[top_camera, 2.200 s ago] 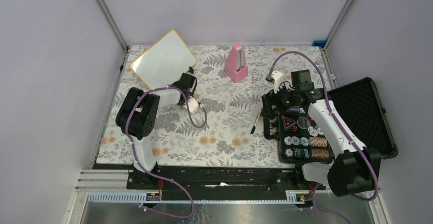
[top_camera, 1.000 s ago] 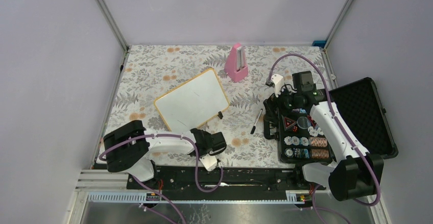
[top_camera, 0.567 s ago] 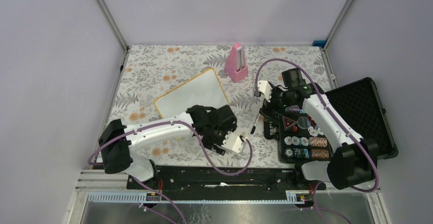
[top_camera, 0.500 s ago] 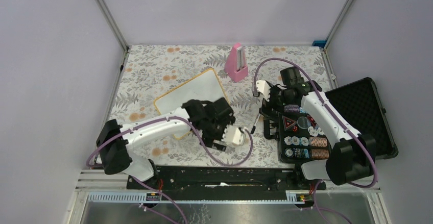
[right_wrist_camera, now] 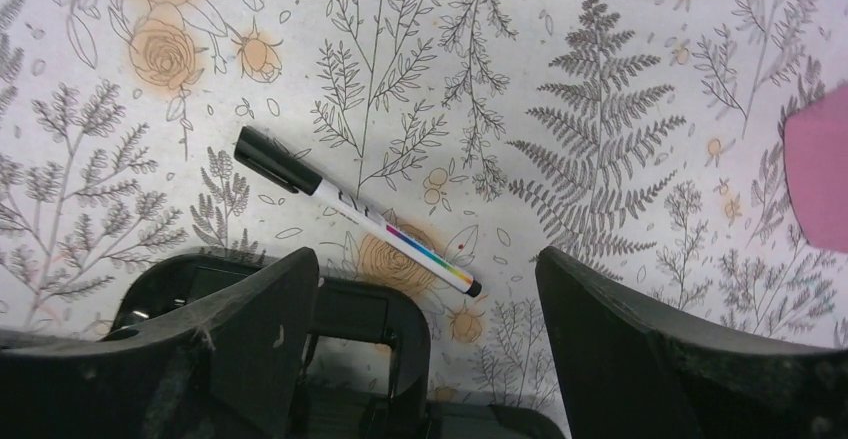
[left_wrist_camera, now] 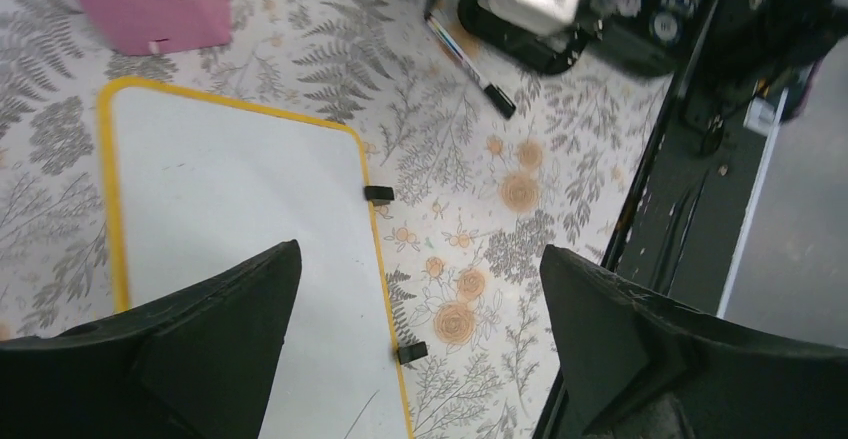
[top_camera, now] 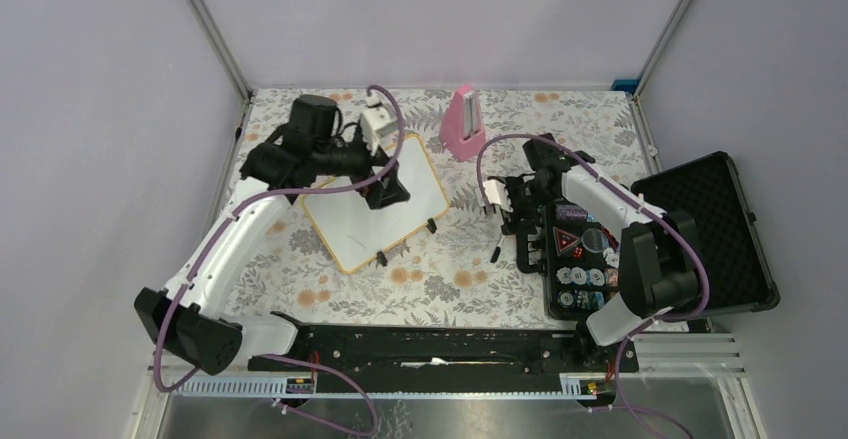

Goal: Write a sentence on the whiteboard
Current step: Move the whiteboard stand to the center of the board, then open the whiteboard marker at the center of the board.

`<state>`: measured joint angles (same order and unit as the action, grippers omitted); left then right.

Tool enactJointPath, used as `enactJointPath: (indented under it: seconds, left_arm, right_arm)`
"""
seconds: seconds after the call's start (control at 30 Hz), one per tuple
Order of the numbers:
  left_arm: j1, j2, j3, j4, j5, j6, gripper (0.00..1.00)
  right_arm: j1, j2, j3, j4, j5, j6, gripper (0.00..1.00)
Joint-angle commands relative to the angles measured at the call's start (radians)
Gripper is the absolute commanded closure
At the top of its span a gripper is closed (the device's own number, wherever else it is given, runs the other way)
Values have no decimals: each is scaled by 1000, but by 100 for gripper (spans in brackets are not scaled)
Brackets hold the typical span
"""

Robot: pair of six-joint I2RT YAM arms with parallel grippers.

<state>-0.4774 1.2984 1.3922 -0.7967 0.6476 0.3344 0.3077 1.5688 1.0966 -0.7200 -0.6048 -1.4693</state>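
Note:
The whiteboard [top_camera: 375, 209] lies flat at left centre on the floral cloth, yellow-rimmed, two black feet on its near edge. In the left wrist view the whiteboard [left_wrist_camera: 220, 209] shows no sentence, only a faint thin stroke. My left gripper [top_camera: 385, 194] hovers over the board, open [left_wrist_camera: 420, 259], holding nothing. A black-capped white marker [right_wrist_camera: 350, 209] lies on the cloth beside the black case. My right gripper [right_wrist_camera: 428, 259] hangs open above it and apart from it. From above, the right gripper [top_camera: 507, 209] is just beyond the marker [top_camera: 495, 251].
A black case [top_camera: 560, 304] with poker chips lies open at right, its lid [top_camera: 710, 219] folded out. Its handle [right_wrist_camera: 400, 319] is below my right fingers. A pink metronome [top_camera: 463, 124] stands at the back. Grey walls close in the table.
My left arm swung from the near edge up over the board and its gripper opened wide. The right gripper shifted left over the marker. Board and marker stayed put over the last second.

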Motion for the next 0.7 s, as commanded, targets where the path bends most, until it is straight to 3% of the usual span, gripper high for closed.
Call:
enactJointPath:
  seconds: [0.0, 0.17, 0.3, 0.43, 0.67]
  left_arm:
    - [91, -70, 2, 130, 165, -188, 1]
    - [170, -98, -17, 187, 200, -282, 1]
    - [215, -119, -59, 283, 239, -405, 1]
    - [248, -120, -85, 337, 191, -490, 1]
    - [276, -121, -87, 342, 129, -471, 1]
  right_arm:
    - [29, 43, 4, 13, 43, -194, 18]
    - [41, 59, -65, 86, 114, -286, 34]
    - [42, 75, -105, 137, 132, -317, 40]
    - [47, 98, -102, 158, 131, -319, 41]
    - [61, 156, -86, 166, 158, -325, 47]
